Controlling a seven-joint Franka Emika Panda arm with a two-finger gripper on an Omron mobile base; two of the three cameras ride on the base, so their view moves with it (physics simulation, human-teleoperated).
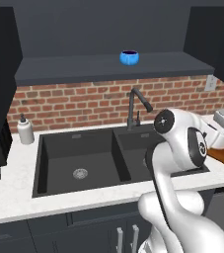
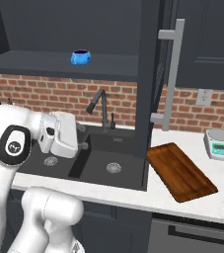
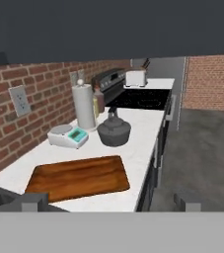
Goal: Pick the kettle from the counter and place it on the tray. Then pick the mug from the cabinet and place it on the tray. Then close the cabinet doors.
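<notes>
Presently: gripper (image 3: pixel 111 200) with jaws apart, holding nothing, above the counter (image 3: pixel 143 133). Kettle (image 3: pixel 114 130) on the counter beyond the bare tray (image 3: pixel 79 177), beside a scale (image 3: pixel 68 136). Mug (image 1: pixel 129 57) on the cabinet (image 1: pixel 108 66) shelf; door (image 2: pixel 150 74) open.

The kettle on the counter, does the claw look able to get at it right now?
Probably yes: the open claw faces the kettle across the bare tray, and nothing stands between them, though it is not yet close.
</notes>
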